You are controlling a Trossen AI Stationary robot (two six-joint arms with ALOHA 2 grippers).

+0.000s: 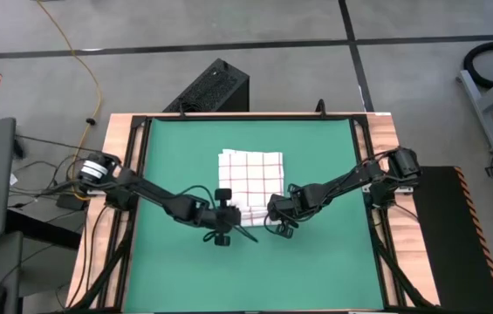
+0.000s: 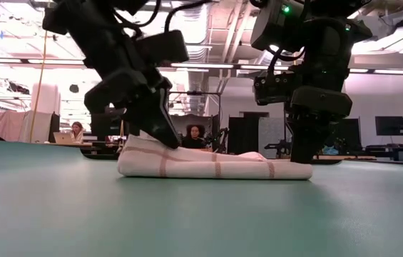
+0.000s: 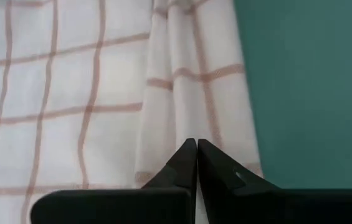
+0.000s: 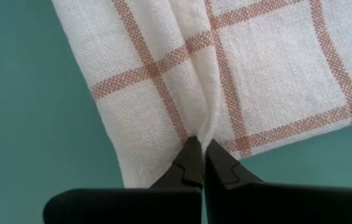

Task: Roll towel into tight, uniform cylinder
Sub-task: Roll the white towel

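The towel [image 1: 250, 174], white with a grid of thin red lines, lies in the middle of the green mat [image 1: 176, 157]. Its far part is spread flat. Its near edge is rolled into a low strip [image 2: 215, 168] that rests on the mat. My left gripper [image 1: 231, 212] is shut at the strip's left end, slanting down from the left. My right gripper [image 1: 274, 212] is shut at the strip's right end and points steeply down. In the low view the left gripper [image 2: 172, 141] shows on the left and the right gripper [image 2: 302, 158] on the right. My left gripper has its shut fingertips [image 3: 188, 152] on top of the rolled strip [image 3: 194, 118], near its left end, slanting down across it. The tips hide how much cloth is between them. The strip's left end stands a little higher [image 2: 140, 143]; the rest lies on the mat. My right gripper pinches a raised fold of cloth [image 4: 204, 118] between its two fingertips near the towel's right near corner. It comes from above, pointing steeply down. A crease runs away from the tips. The towel lies on the mat around the pinch.
Bare green mat [image 1: 316, 270] surrounds the towel on all sides. A black frame [image 1: 355, 139] borders the mat, on a wooden table. A black box [image 1: 211, 87] stands beyond the far edge. Two people [image 2: 78, 130] [image 2: 195, 133] sit in the room behind.
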